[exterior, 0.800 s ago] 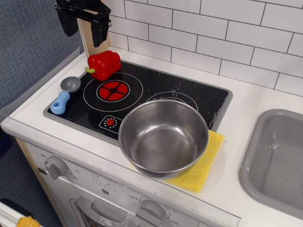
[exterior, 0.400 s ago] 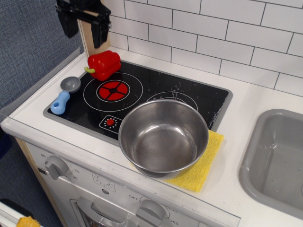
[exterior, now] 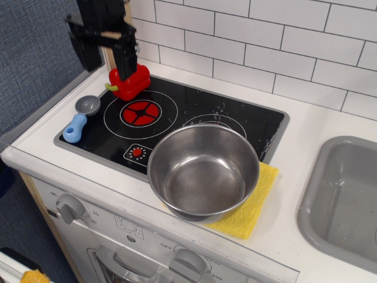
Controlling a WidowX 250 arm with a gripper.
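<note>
My black gripper (exterior: 108,59) hangs open at the back left corner of the toy stove, its two fingers (exterior: 125,60) spread wide and empty. Its right finger overlaps the top of a red toy pepper (exterior: 131,82), which lies on the back left of the black cooktop (exterior: 177,115); whether they touch I cannot tell. In front of the pepper is the red burner (exterior: 140,112). A blue-handled spoon with a grey bowl (exterior: 81,117) lies at the cooktop's left edge.
A steel bowl (exterior: 203,171) stands on a yellow cloth (exterior: 253,207) at the front of the counter. A grey sink (exterior: 344,200) is at the right. White tiled wall (exterior: 265,41) runs behind; a wooden post stands behind the gripper. Oven knobs (exterior: 70,207) line the front.
The gripper has dropped lower and shifted slightly right, so its right finger now overlaps the top of the red pepper. Nothing else has moved.
</note>
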